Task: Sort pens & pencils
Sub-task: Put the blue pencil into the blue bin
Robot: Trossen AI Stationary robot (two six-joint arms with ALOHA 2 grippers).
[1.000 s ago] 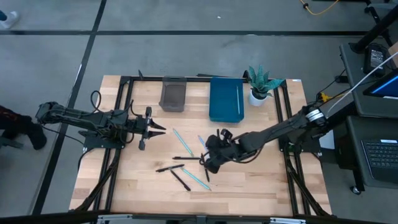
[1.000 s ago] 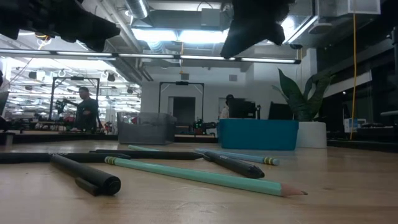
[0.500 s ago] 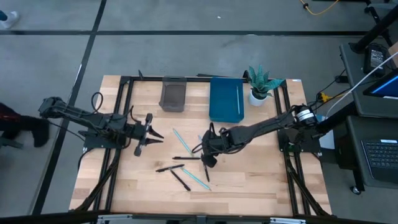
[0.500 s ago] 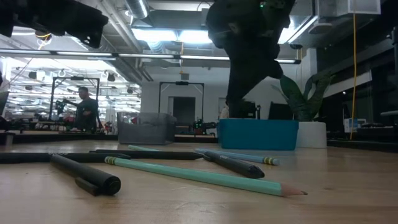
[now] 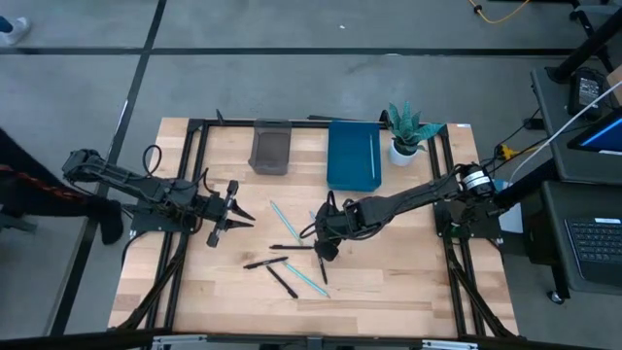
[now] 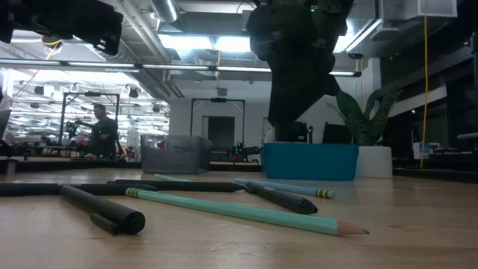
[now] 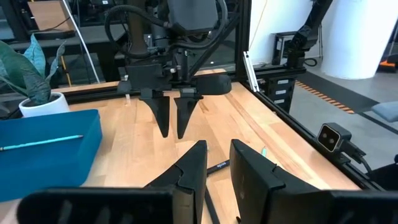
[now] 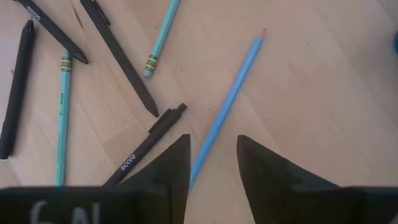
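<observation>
Wooden table, lab room behind. Nearest the low camera, scattered pens & pencils lie mid-table. Right gripper hangs over them, fingers parted astride a blue pencil, holding nothing. Left gripper waits left of them, parted, empty. Farther: blue bin, grey bin.

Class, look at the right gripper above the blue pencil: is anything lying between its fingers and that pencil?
Nothing visible does. The right gripper is open straddling the blue pencil, with only bare wood around; the nearest black pen lies beside it.
</observation>
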